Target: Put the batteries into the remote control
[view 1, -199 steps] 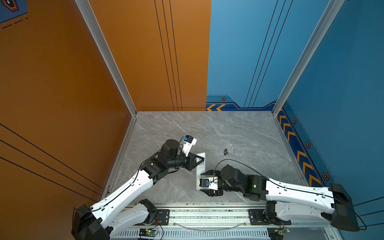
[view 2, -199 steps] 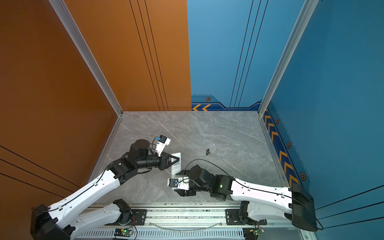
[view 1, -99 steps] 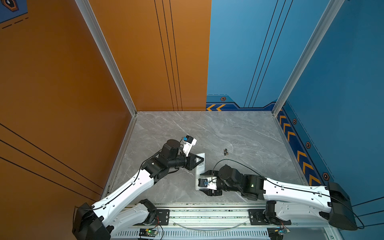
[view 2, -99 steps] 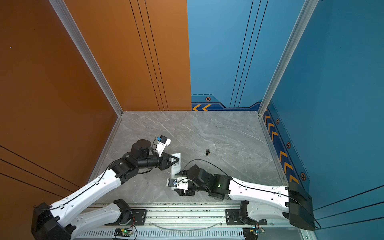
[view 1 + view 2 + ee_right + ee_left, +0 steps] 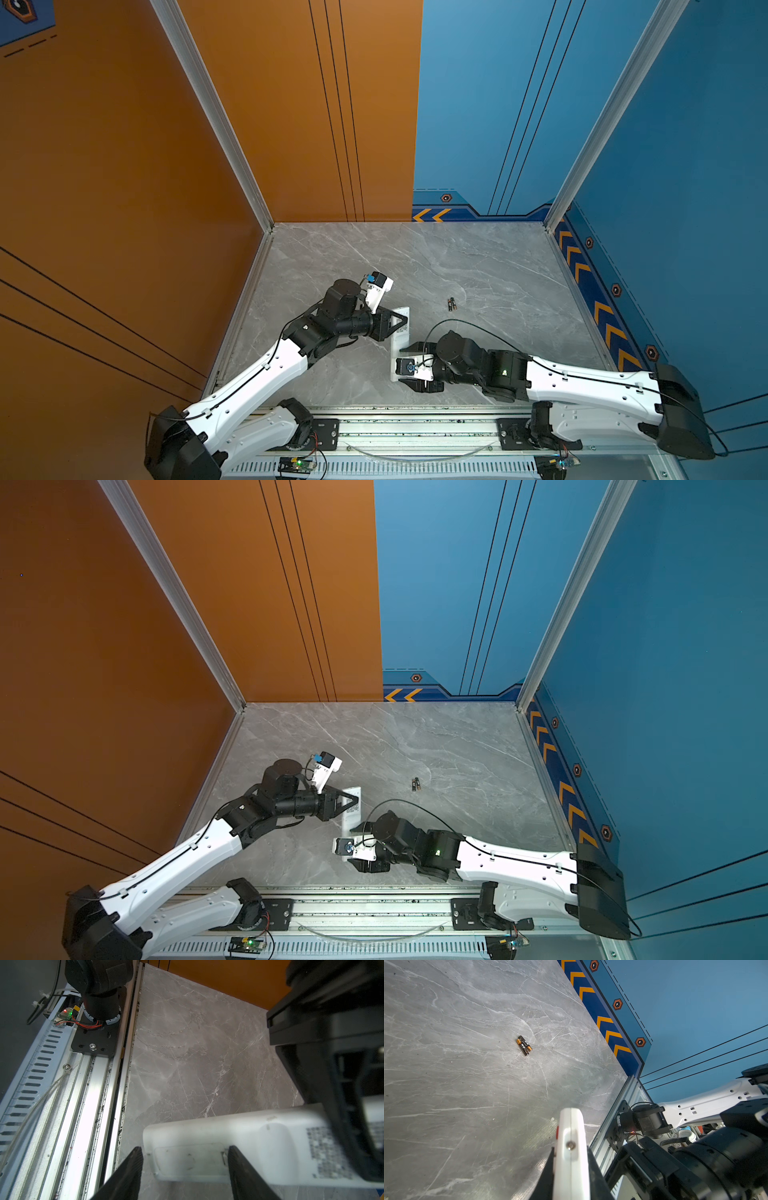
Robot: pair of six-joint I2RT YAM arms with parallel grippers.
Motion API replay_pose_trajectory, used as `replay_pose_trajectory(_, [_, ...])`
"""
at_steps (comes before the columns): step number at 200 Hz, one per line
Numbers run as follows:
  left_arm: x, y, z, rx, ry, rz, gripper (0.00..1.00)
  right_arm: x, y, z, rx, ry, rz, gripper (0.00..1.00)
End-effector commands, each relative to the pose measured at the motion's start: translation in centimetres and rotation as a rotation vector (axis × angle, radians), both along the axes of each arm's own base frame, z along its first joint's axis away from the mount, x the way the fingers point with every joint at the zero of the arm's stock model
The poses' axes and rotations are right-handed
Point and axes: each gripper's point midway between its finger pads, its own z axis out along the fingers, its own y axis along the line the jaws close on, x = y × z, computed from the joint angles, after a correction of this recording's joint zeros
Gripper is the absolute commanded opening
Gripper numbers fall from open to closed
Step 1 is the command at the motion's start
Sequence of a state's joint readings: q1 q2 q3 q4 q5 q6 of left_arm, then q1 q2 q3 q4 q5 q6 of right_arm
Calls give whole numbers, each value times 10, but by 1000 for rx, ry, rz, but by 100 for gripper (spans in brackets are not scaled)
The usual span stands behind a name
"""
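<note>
- Left hand (image 5: 400,321) pinches the slim white plastic remote (image 5: 399,351) near its far end. The plain back faces up, close to the front edge of the desk (image 5: 478,257).
- Right hand (image 5: 184,1155), fingers spread, straddles the remote's near end. The smooth rounded cover (image 5: 189,1159) there looks still shut, and a checkered label (image 5: 326,1151) sits further along.
- Two batteries (image 5: 451,304), small dark cylinders with gold bands, lie side by side and untouched toward the middle of the grey marble-look desk.
- Loading appears not yet begun: the cover must come off and both cells go in.
</note>
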State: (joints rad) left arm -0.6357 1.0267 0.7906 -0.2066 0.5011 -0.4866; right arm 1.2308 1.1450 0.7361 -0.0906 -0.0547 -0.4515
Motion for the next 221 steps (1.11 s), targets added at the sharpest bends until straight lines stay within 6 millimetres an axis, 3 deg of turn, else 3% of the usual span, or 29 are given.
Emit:
replay_pose_trajectory(1, [1,-3,32,-83,-74,-15,0,-9,-3,-8,-44,40,18,62])
replay_pose_trajectory(221, [6,5,14,12,-40,9,0,-10,-2,-6,-46,39,20,59])
